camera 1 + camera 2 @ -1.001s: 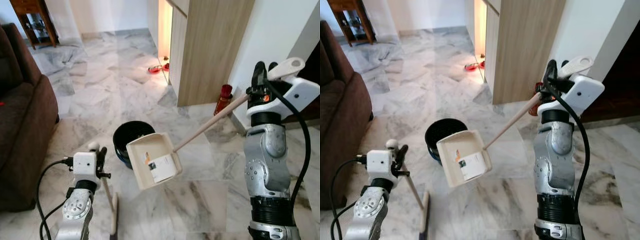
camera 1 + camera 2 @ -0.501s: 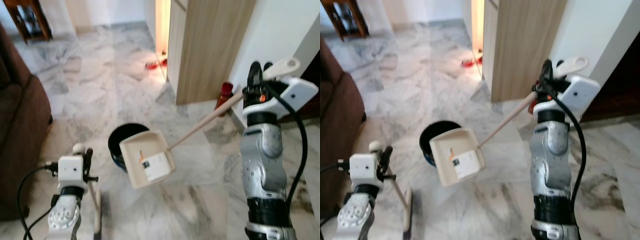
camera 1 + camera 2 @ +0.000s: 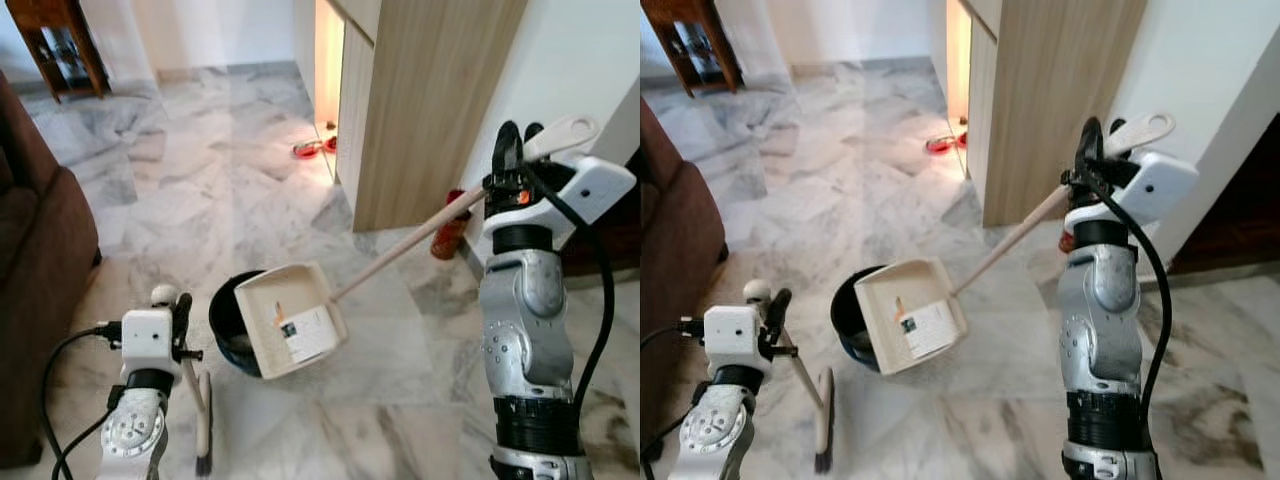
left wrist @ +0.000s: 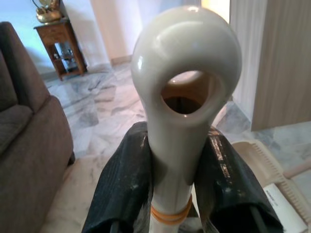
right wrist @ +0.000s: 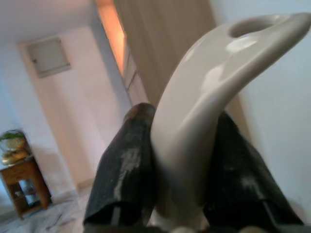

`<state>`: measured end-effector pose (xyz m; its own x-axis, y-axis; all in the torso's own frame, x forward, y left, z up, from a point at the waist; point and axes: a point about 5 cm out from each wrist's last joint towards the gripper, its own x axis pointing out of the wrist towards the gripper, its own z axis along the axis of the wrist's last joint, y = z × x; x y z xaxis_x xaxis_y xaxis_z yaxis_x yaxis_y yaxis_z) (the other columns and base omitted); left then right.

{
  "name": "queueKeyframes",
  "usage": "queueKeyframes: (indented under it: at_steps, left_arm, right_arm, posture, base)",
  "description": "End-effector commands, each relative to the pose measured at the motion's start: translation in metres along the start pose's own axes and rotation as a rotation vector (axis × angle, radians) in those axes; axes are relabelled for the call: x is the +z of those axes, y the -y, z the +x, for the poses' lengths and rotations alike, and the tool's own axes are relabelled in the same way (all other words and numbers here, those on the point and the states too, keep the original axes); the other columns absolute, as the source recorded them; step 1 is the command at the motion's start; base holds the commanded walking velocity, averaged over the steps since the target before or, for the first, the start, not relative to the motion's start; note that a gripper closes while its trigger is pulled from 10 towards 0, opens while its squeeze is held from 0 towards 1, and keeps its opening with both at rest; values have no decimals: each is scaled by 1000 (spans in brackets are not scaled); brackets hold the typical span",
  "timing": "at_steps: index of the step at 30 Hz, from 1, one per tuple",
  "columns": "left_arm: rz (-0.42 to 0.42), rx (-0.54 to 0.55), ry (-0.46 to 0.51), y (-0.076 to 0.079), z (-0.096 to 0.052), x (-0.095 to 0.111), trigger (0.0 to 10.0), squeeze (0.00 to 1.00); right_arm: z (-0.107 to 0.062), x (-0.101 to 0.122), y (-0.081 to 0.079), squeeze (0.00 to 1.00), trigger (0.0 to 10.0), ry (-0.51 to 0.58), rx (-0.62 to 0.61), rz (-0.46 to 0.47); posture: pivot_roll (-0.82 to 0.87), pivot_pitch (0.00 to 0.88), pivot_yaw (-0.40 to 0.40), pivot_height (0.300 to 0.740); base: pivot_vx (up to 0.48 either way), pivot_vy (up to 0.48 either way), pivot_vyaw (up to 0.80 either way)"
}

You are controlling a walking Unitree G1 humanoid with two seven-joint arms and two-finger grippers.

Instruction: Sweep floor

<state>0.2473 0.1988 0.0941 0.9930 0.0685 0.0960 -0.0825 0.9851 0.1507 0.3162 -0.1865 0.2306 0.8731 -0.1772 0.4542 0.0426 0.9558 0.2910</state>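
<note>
A cream dustpan [image 3: 290, 320] on a long wooden handle [image 3: 400, 250] hangs tilted over the right rim of a black bin [image 3: 228, 330]. A white card [image 3: 308, 335] and a small orange scrap lie in the pan. My right gripper [image 3: 510, 165], raised at chest height, is shut on the handle's cream end [image 5: 209, 97]. Low on the left, my left gripper [image 3: 170, 310] is shut on the broom handle's looped cream top [image 4: 184, 97]. The broom head [image 3: 203, 430] rests on the marble floor beside the bin.
A brown sofa [image 3: 30, 280] stands along the left. A wooden cabinet [image 3: 420, 100] and white wall stand ahead right, with a red bottle [image 3: 452, 225] at the base. Red bowls [image 3: 308, 148] sit by the lit doorway. A wooden side table [image 3: 60, 40] is far left.
The whole view has shifted with the camera. The dustpan now overlaps the bin's right rim more closely than before. Both grippers keep their hold.
</note>
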Motion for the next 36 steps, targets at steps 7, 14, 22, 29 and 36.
queueKeyframes:
  at_steps: [7,14,22,29,36]
  left_arm:
    - [21,14,17,-7,-3,6,10000,0]
    - [22,16,17,-7,-3,7,10000,0]
    - [27,13,9,-8,-2,6,10000,0]
    - [28,12,13,-7,-1,7,10000,0]
    - [31,4,14,-6,0,8,10000,0]
  right_arm:
    - [6,16,-13,0,10000,81,40,32]
    - [7,16,-14,0,10000,80,44,23]
    - [7,15,-13,0,10000,78,37,25]
    - [7,15,-13,0,10000,77,33,24]
    - [7,16,-13,0,10000,79,32,27]
  posture:
    - [-35,0,12,740]
    - [-31,0,12,740]
    - [-30,6,12,740]
    - [-26,15,12,740]
    - [-29,20,15,740]
  base:
    - [341,0,0]
    - [340,0,496]
    - [340,0,0]
    - [342,0,0]
    - [341,0,0]
